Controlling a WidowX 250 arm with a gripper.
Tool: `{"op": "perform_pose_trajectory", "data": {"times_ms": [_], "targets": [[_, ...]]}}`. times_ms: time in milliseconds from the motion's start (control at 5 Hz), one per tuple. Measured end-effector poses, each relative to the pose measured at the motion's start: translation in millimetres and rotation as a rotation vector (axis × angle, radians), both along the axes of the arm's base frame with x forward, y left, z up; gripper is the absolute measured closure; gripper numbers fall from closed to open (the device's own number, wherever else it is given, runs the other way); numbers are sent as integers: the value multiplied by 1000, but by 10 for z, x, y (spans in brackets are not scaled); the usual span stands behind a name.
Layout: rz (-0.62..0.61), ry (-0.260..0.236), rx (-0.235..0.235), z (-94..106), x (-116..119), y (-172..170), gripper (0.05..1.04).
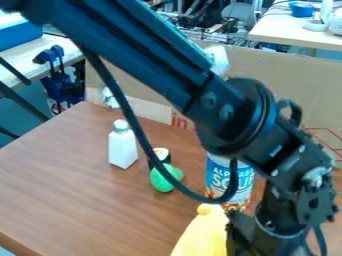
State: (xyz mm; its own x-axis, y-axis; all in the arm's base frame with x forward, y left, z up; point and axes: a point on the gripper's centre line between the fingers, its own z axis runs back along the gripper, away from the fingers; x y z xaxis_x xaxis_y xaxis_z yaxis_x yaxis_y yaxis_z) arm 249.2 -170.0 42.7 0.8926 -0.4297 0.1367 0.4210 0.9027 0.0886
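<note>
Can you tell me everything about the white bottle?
The white bottle looks like plastic, with a boxy body, sloping shoulders and a greyish top. It stands upright on the brown table, which looks like wood. A green thing sits apart from it, to the right and nearer the camera.

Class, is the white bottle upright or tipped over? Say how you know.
Upright: the white bottle stands on the brown table with its cap at the top.
</note>
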Motion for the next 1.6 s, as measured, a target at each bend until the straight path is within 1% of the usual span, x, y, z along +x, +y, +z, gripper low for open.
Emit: {"op": "perform_pose_trajectory", "data": {"times_ms": [200, 400, 600, 800, 1000, 1200, 1400, 1600], "targets": [[41, 47, 20, -161, -5, 3, 78], [92, 81, 13, -254, 28, 50, 78], [130, 111, 21, -256, 30, 113, 78], [143, 126, 67, -174, -161, 417, 79], [74, 96, 11, -120, -281, 909, 79], [-16, 146, -11, -95, -259, 1229, 79], [-39, 167, -42, -127, -228, 1481, 80], [-54, 175, -66, -163, -152, 1638, 81]]}}
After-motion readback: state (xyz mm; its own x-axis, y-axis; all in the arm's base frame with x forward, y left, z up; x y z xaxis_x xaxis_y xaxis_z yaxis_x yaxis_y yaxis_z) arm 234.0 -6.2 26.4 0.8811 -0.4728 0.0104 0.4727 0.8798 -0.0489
